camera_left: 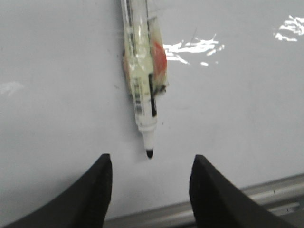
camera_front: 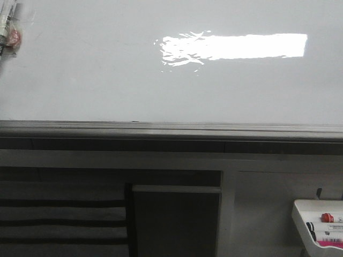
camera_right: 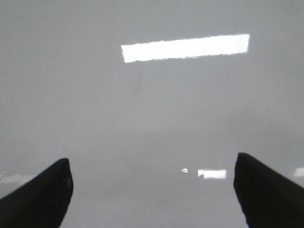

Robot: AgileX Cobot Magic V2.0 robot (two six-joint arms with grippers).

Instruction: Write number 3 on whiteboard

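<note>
Whiteboard [camera_front: 107, 80]: large, glossy, white, filling the upper half of the front view, with a bright rectangular light reflection [camera_front: 236, 47] right of centre and a grey metal edge rail [camera_front: 171, 130] along its lower border. No clear drawn stroke of a numeral can be made out on its surface in any view. Marker [camera_left: 142, 80]: clear-bodied, uncapped, black tip pointing toward the left gripper [camera_left: 149, 180], lying against the board with a taped yellowish and red wad on its barrel; also at the front view's top left corner. Left gripper: jaws apart, holding nothing, just short of the marker tip. Right gripper [camera_right: 152, 190]: jaws wide apart, empty, facing bare board. Small white tray [camera_front: 300, 211]: lower right, holding markers.
</note>
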